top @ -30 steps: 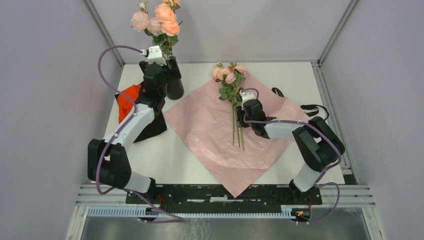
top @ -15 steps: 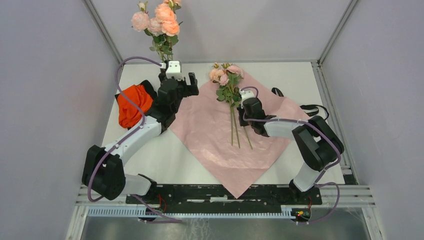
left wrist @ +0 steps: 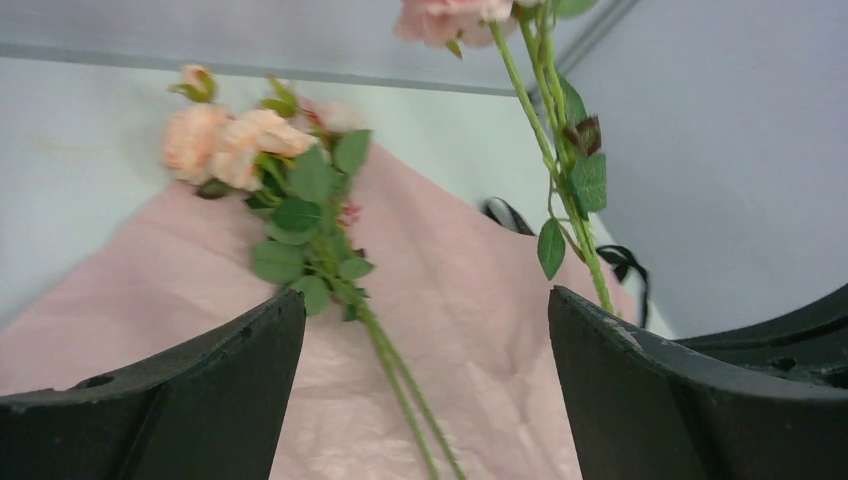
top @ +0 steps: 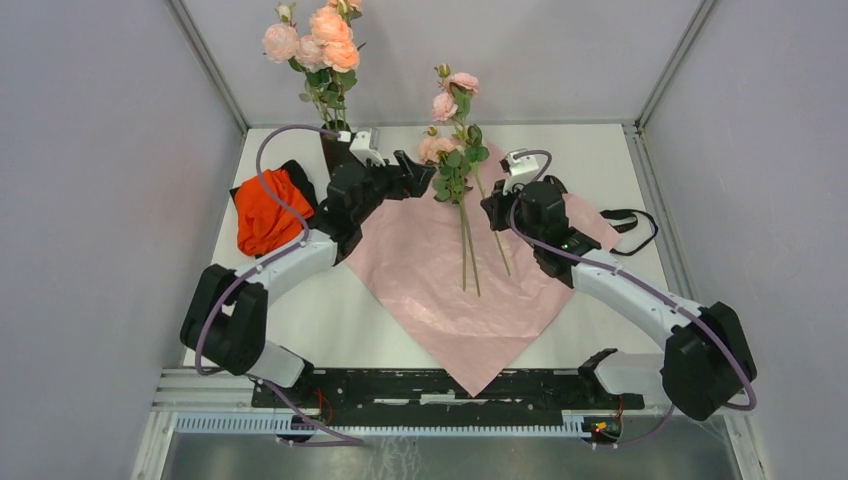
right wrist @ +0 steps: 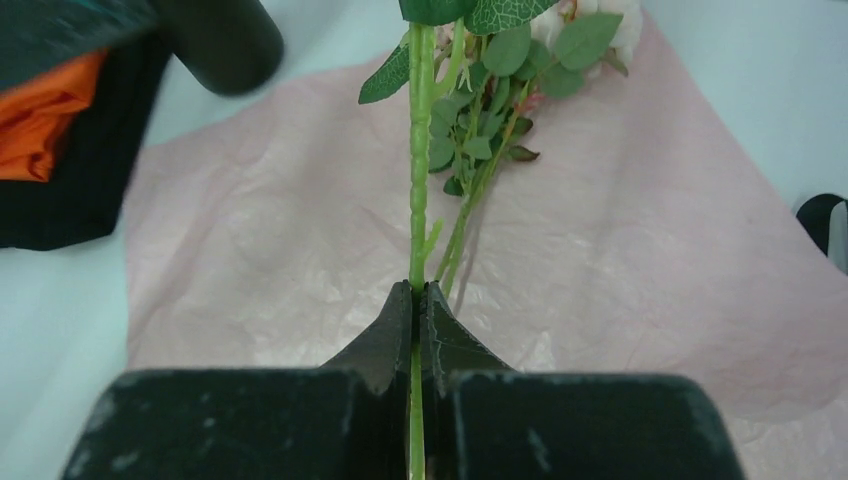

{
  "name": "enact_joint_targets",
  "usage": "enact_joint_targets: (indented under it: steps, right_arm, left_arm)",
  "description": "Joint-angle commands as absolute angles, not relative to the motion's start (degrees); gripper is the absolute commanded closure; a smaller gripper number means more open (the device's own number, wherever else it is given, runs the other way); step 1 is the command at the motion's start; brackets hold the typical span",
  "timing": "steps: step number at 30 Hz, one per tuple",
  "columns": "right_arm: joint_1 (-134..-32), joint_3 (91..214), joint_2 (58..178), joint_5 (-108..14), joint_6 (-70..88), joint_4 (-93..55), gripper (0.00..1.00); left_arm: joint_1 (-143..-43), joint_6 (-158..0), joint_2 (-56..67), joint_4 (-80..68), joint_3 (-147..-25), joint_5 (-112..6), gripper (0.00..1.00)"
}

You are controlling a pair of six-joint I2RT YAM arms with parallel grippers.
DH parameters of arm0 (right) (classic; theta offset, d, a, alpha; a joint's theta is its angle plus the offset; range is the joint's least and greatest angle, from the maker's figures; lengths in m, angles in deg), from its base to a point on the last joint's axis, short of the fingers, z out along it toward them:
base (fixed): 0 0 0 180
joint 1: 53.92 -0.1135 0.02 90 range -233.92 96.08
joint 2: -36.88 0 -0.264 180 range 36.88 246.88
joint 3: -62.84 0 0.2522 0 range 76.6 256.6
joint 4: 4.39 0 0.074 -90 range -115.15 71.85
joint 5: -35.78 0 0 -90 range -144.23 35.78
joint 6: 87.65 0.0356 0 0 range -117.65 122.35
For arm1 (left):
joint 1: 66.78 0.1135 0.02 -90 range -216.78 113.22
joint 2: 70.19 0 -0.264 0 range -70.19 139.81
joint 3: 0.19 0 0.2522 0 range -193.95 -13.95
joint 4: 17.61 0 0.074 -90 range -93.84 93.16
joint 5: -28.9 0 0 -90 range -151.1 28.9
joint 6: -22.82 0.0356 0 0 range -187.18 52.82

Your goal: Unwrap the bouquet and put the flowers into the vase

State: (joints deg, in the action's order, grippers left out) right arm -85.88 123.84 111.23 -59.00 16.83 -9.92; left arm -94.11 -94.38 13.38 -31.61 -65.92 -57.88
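Flowers [top: 318, 40] are already standing in the black vase [top: 328, 152], and more stems [top: 465, 250] are lying on the pink wrapping paper [top: 430, 285]. The right gripper [right wrist: 420, 300] is pinching one rose stem [right wrist: 417, 200] upright above it. The left gripper [left wrist: 425, 330] is gaping wide nearby, holding nothing.

Left gripper [left wrist: 424, 305] jaws spread wide at 6 o'clock, peach roses [left wrist: 245, 140] lying on pink wrapping paper [left wrist: 470, 270] at 11 o'clock, raised rose stem [left wrist: 562, 175] at 1 o'clock
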Motion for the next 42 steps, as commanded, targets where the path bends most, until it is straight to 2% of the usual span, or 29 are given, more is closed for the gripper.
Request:
enact_joint_targets:
  steps: [1, 7, 15, 20, 21, 22, 24, 26, 32, 35, 38, 42]
  right_arm:
    - [-85.9, 125.0, 106.0, -56.5, 16.1, -10.1, 1.00]
    - [-86.0, 125.6, 103.2, -54.4, 16.2, -10.4, 1.00]
    - [-87.1, 124.2, 103.1, -51.6, 17.3, -9.6, 1.00]
    - [-87.5, 124.0, 103.2, -51.7, 17.3, -9.6, 1.00]
    - [-87.5, 124.0, 103.2, -51.7, 17.4, -9.6, 1.00]
    - [-87.4, 124.0, 103.1, -51.6, 17.4, -9.6, 1.00]
    - [-87.6, 124.0, 102.8, -51.6, 17.6, -9.5, 1.00]
    - [-87.5, 124.0, 102.5, -51.8, 17.5, -9.6, 1.00]
    - [-87.5, 124.1, 102.7, -52.4, 17.2, -9.7, 1.00]
    - [-87.5, 124.1, 103.1, -52.4, 17.2, -9.6, 1.00]
    - [-87.6, 124.0, 103.2, -52.5, 17.2, -9.5, 1.00]
    - [-87.6, 124.0, 103.4, -52.4, 17.1, -9.3, 1.00]
  left_arm:
    - [-93.9, -107.7, 17.6, -47.1, -65.7, -43.1, 0.05]
    - [-94.2, -120.1, 25.2, -64.4, -66.2, -35.1, 0.06]
    - [-97.9, -119.6, 31.6, -63.9, -72.4, -33.4, 0.05]
    - [-99.3, -120.8, 34.4, -65.0, -74.8, -32.8, 0.08]
    - [-99.4, -120.8, 34.8, -64.9, -75.3, -32.7, 0.11]
    - [-99.5, -120.7, 35.2, -64.6, -75.8, -32.7, 0.18]
    - [-99.5, -120.5, 35.4, -63.8, -76.2, -33.3, 0.38]
    - [-99.5, -120.2, 35.1, -62.5, -76.3, -34.2, 0.53]
    - [-99.5, -118.2, 33.7, -59.4, -75.8, -35.3, 0.74]
    - [-99.5, -116.7, 32.6, -57.6, -75.6, -35.8, 0.72]
    - [-99.4, -115.2, 31.2, -55.8, -75.3, -36.1, 0.50]
    - [-99.6, -114.0, 29.5, -54.6, -74.6, -36.4, 0.45]
